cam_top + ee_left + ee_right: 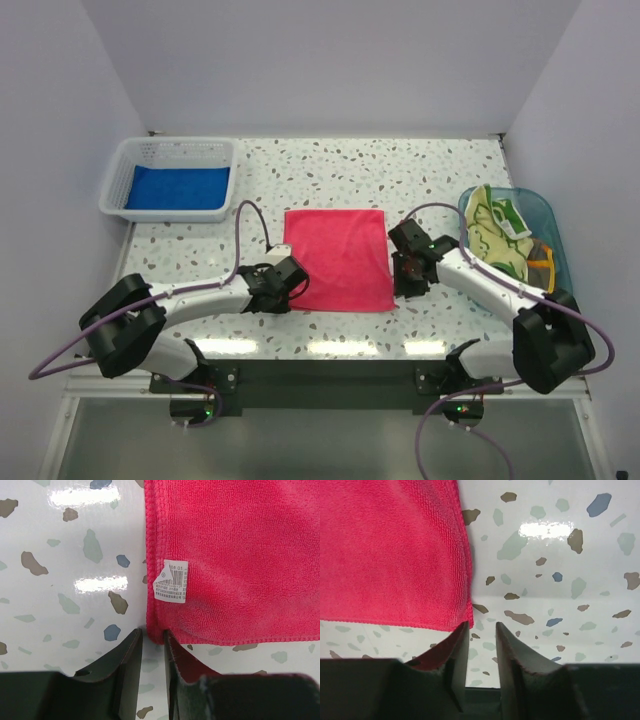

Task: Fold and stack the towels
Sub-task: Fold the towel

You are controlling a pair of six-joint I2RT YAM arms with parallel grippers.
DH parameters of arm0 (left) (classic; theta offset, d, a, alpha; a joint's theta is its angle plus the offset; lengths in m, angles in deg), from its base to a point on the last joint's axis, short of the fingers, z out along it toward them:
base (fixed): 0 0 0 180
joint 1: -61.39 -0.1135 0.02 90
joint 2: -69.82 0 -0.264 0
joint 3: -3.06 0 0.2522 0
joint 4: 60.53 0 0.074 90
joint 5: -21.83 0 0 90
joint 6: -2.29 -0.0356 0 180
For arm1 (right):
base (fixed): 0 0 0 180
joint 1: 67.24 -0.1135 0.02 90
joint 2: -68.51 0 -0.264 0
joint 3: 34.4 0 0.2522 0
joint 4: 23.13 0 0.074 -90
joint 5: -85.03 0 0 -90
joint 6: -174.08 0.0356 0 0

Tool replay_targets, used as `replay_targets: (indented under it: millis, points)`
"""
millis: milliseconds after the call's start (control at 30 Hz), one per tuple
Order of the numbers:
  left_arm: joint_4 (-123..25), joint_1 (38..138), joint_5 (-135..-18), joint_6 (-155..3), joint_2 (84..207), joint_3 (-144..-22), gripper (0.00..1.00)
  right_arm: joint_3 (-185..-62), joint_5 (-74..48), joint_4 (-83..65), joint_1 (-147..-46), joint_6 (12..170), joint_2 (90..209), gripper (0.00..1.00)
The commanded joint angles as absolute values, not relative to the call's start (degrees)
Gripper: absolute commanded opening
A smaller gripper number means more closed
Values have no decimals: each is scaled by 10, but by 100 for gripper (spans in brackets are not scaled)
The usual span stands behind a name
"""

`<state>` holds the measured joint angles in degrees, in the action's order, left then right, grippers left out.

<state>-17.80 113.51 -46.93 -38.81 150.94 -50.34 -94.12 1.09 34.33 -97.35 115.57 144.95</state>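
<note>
A pink towel (340, 258) lies flat and spread out in the middle of the table. My left gripper (293, 292) sits at its near left corner. In the left wrist view the pink towel (240, 555) shows a white label (172, 580), and its corner reaches the tips of the left gripper (152, 632), whose jaws stand slightly open over bare table. My right gripper (402, 290) is at the near right corner. In the right wrist view the pink towel (390, 550) ends beside the left finger of the right gripper (481, 625), which is open and holds nothing.
A white slotted basket (165, 148) at the back left holds a folded blue towel (180, 187). A clear blue tub (540, 205) at the right holds a crumpled green and yellow towel (495, 235) and a dark one with orange trim (540, 262). Walls enclose three sides.
</note>
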Motion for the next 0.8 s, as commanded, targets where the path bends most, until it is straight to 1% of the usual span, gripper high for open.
replay_targets:
  millis: [0,33,133,333,500,667,700,733,767]
  points:
    - [-159,1130,-470,-384,1517,-485,29,-943,8,341,-976,1156,1420,27]
    - [-159,1130,-471,-384,1516,-485,29,-940,1,324,-976,1157,1420,18]
    - [-158,1130,-472,-385,1516,-488,29,-922,-34,284,-977,1166,1425,9]
    - [-149,1131,-470,-383,1516,-488,28,-891,-66,218,-976,1180,1451,1]
    - [-142,1131,-475,-371,1506,-471,29,-864,-78,192,-975,1182,1486,1]
    - [-125,1132,-500,-351,1483,-447,29,-865,-41,249,-976,1173,1478,1]
    - [-122,1132,-502,-352,1476,-448,31,-874,-38,260,-977,1163,1470,1]
    - [-116,1132,-503,-352,1468,-451,34,-882,-35,274,-976,1156,1451,5]
    - [-113,1132,-503,-356,1454,-463,39,-892,-32,282,-976,1152,1443,8]
